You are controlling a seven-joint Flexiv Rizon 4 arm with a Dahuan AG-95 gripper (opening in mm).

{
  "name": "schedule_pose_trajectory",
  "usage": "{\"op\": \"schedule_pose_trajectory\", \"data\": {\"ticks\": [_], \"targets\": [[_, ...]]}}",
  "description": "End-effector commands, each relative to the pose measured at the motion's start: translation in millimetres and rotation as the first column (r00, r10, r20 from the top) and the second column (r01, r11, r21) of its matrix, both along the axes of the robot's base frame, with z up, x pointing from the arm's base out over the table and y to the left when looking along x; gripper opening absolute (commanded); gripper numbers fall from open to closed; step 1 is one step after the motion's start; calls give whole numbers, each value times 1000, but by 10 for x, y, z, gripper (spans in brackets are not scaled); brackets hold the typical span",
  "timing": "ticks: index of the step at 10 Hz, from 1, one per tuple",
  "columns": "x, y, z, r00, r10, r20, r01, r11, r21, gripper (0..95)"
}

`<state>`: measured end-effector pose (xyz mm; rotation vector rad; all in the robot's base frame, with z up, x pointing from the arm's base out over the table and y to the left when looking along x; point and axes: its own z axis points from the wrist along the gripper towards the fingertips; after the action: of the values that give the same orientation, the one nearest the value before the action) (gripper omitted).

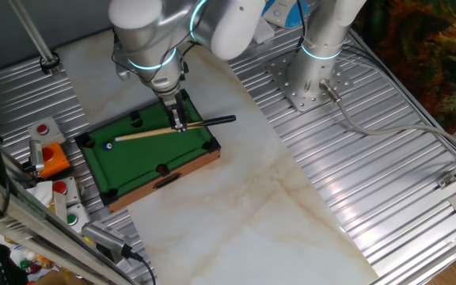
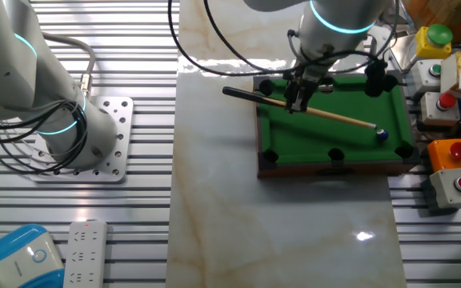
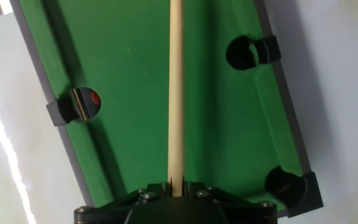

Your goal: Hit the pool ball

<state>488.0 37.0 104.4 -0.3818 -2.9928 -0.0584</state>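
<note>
The miniature green pool table (image 1: pixel 145 158) lies on the marble board. The tiny dark blue pool ball (image 1: pixel 108 146) rests on the felt near the table's left end; it also shows in the other fixed view (image 2: pixel 381 134). My gripper (image 1: pixel 180 125) is shut on a wooden cue (image 1: pixel 145 134) with a black butt (image 1: pixel 216 120), held low over the felt. The cue tip is just beside the ball, with a small gap. In the hand view the cue (image 3: pixel 176 93) runs straight up from my gripper (image 3: pixel 176 186); the ball is out of that view.
Black pockets sit at the table's corners and sides (image 3: pixel 244 53). Button boxes with red and green buttons (image 1: pixel 46 154) stand to the left of the table. The arm's base (image 1: pixel 311 79) is bolted to the ribbed metal surface at the back.
</note>
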Motion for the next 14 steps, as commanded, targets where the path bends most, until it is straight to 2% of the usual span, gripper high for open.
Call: {"op": "schedule_pose_trajectory", "data": {"ticks": [1,4,7,14], "targets": [[-30,5,-19,1000,1,-13,-1,1000,9,0],[-118,27,-46,1000,5,-3,-5,1000,17,0],[-154,37,-58,1000,8,-7,-8,1000,20,0],[-186,58,-82,1000,17,-7,-16,999,33,0]]}}
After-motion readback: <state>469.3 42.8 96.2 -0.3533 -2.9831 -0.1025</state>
